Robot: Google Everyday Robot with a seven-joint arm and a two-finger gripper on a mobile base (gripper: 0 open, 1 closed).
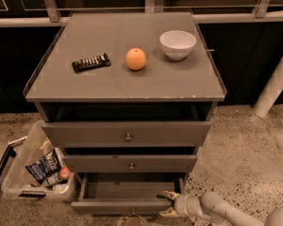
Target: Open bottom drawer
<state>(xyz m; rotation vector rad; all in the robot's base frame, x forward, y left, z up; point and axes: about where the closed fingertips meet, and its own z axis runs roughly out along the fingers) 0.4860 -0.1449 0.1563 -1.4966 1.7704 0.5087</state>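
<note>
Bottom drawer (118, 206) sits pulled out below the middle drawer (104, 164), tool (167, 204) at its right front corner, jaws open; risk noted: an off-centre pull from that corner could skew the drawer and jam it.

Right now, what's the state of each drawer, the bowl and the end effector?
bottom drawer: pulled out, farthest of the three.
middle drawer: out a little.
top drawer: partly out, gap under the cabinet top.
bowl: upright on the cabinet top.
end effector: low, at the bottom drawer's right front corner.
</note>
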